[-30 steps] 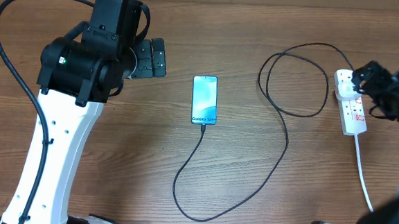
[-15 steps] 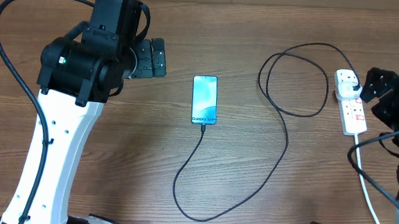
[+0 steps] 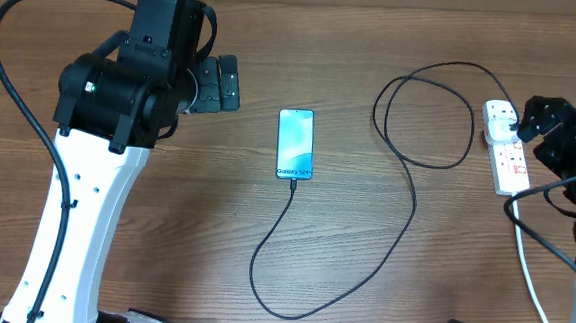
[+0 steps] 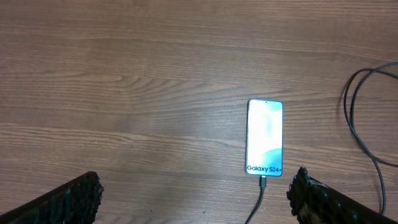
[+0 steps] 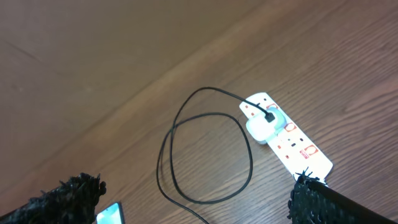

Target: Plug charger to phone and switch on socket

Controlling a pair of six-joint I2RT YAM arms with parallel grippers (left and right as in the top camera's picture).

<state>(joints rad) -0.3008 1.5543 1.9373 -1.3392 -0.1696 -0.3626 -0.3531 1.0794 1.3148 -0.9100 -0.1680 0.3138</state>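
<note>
Now | left gripper (image 4: 196, 199): wide open, empty | right gripper (image 5: 193, 198): wide open, empty, near socket (image 5: 301, 149)

Overhead straight down on table (image 3: 376, 27), both wrist views high, sharing phone (image 3: 295, 144)

right gripper (image 3: 533, 122) | moved off the socket (image 3: 509, 161) out to its right side | then edged partway back toward the socket

A brown wood-grain table (image 3: 193, 236) fills every view under soft, even light.
</note>
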